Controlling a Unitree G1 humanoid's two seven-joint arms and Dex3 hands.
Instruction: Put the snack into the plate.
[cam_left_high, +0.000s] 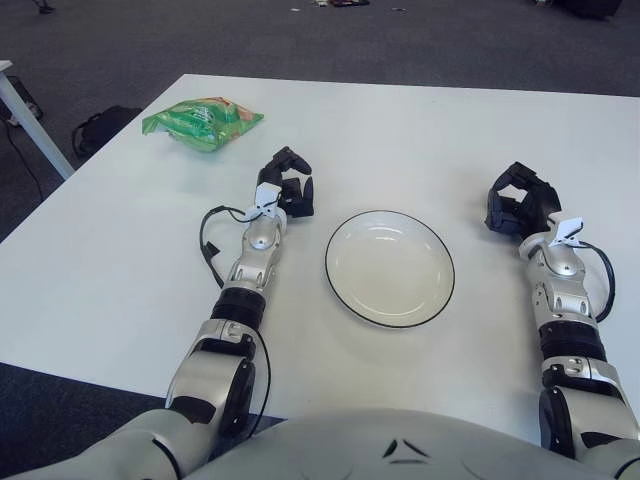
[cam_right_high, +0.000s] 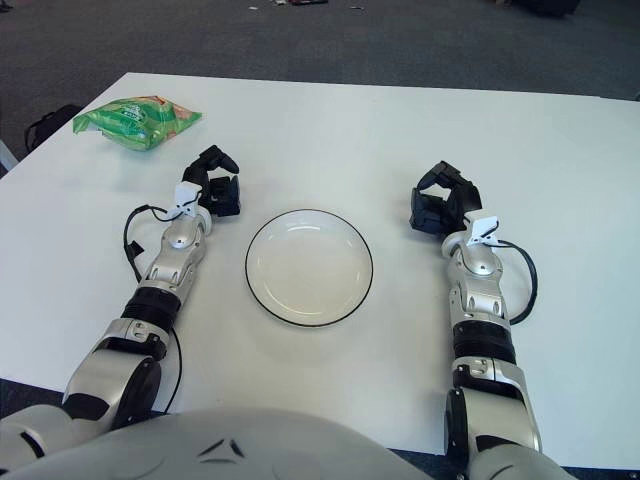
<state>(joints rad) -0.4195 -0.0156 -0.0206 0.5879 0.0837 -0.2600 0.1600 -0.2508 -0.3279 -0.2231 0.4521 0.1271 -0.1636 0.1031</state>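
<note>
Nothing's happening yet: snack (cam_left_high: 202, 121) is lying far-left, plate (cam_left_high: 390, 267) sitting bare, my left hand (cam_left_high: 287, 187) and right hand (cam_left_high: 520, 205) curling loosely on nothing.

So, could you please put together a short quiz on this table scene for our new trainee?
1. True or false: the snack bag already lies in the plate.
2. Which hand is nearer the bag: A) left hand, B) right hand?
3. Fill in: the plate sits ___ the two hands.

Key
1. False: the bag lies at the table's far left corner, and the plate holds nothing.
2. A: the left hand, fingers curled and holding nothing, shows just left of the plate.
3. Between.
</note>
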